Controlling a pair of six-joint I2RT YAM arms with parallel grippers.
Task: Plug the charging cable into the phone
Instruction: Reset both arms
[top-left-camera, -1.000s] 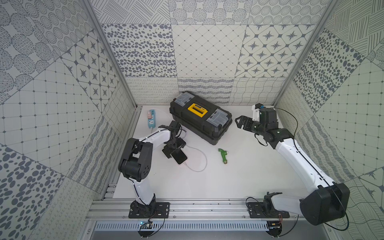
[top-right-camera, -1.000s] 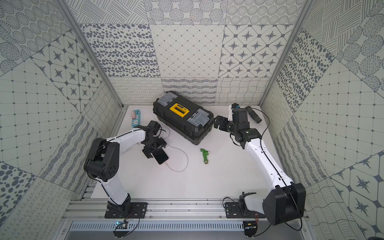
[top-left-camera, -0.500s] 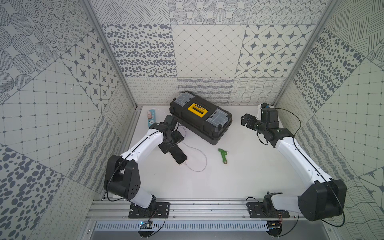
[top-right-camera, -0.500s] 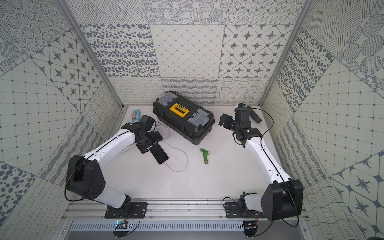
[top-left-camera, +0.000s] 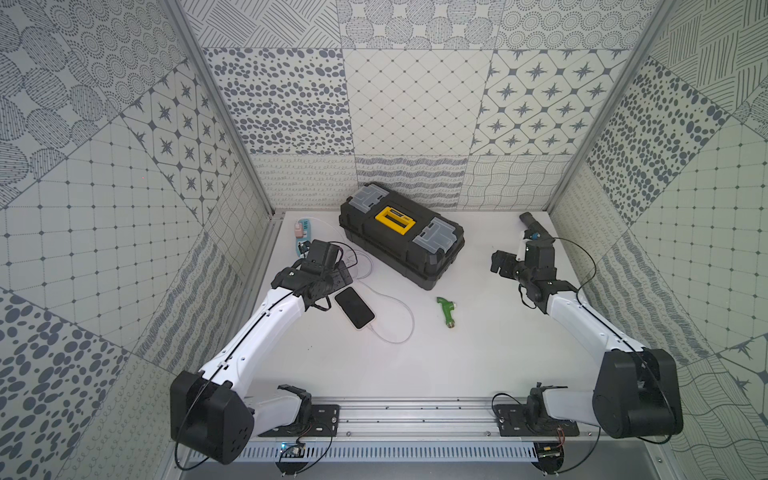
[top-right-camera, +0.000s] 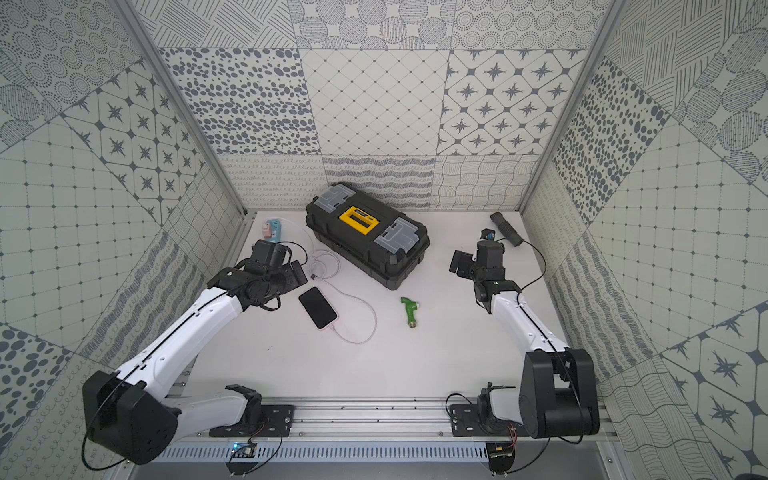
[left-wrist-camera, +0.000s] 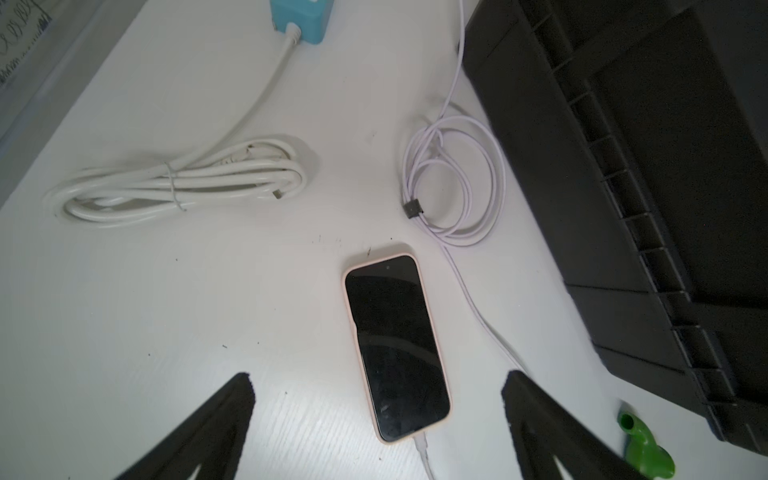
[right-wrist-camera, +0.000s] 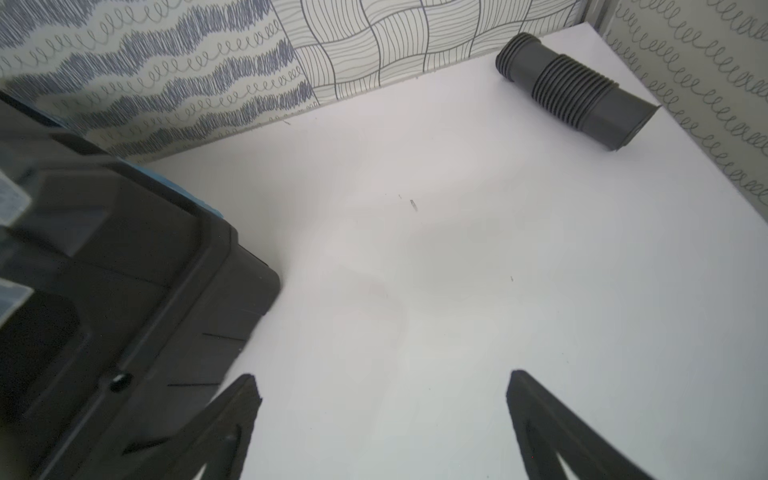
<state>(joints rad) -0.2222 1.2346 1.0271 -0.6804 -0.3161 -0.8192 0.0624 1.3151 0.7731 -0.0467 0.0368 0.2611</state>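
The phone (left-wrist-camera: 397, 349), black screen up with a pinkish rim, lies flat on the white table, seen in both top views (top-left-camera: 354, 307) (top-right-camera: 318, 307). The thin white charging cable (left-wrist-camera: 453, 178) lies partly coiled beside the toolbox. It loops round (top-left-camera: 399, 316), and its white plug end (left-wrist-camera: 422, 442) sits against the phone's near end. My left gripper (left-wrist-camera: 378, 376) hovers open just behind the phone (top-left-camera: 340, 274), holding nothing. My right gripper (right-wrist-camera: 380, 376) is open and empty over bare table right of the toolbox (top-left-camera: 500, 262).
A black toolbox (top-left-camera: 401, 235) with a yellow handle stands at the back centre. A green fitting (top-left-camera: 446, 311) lies right of the cable loop. The blue power strip (top-left-camera: 301, 232) and its bundled thick cord (left-wrist-camera: 183, 183) sit back left. A grey ribbed tube (right-wrist-camera: 573, 89) lies back right.
The left arm's elbow has swung down toward the front, and its gripper has drawn back off the phone. The right gripper has moved right and nearer the front. Phone and cable have not moved.
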